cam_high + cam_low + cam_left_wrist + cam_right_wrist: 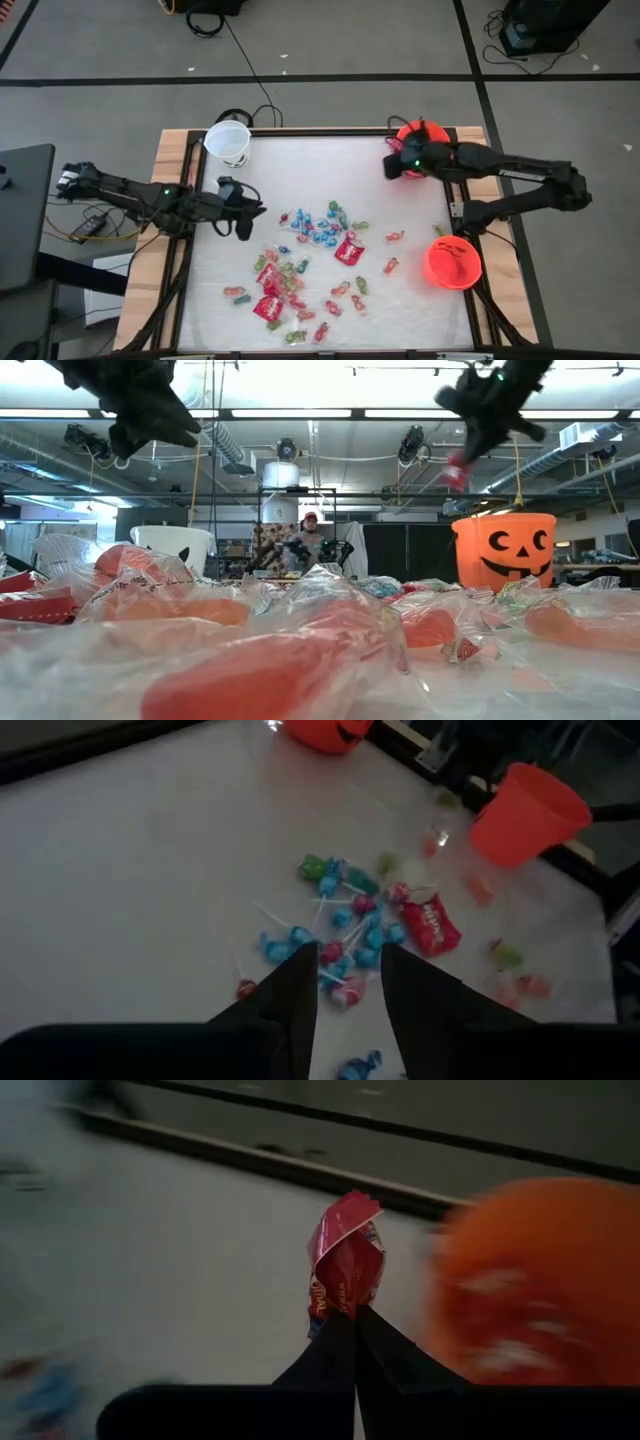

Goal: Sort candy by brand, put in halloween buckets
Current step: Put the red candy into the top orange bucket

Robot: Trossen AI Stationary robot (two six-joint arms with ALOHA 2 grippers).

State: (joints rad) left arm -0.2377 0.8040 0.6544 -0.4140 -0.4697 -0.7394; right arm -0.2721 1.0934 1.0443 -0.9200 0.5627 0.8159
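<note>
Candy (310, 265) lies scattered over the middle of the white table: blue lollipops (345, 935), red packets (432, 925), and green and orange pieces. My left gripper (245, 212) hovers open above the pile's left side, with nothing between its fingers (300, 990). My right gripper (392, 165) is up in the air beside the far orange bucket (422, 133), shut on a red candy packet (345, 1265). A second orange bucket (452, 262) stands at the right, and a white bucket (228, 142) at the far left. My right gripper pinches one end of the red packet (338, 1305) between its two shut fingertips. The rest of the packet, crumpled, sticks out past the fingers. The packet is lifted clear of the table and hangs below the gripper (457, 472) in the low view.
A wooden frame (170, 160) borders the table. The orange bucket with a jack-o'-lantern face (505, 550) and the white bucket (170, 548) stand upright on the table. A person (310, 540) sits in the room far behind the table.
</note>
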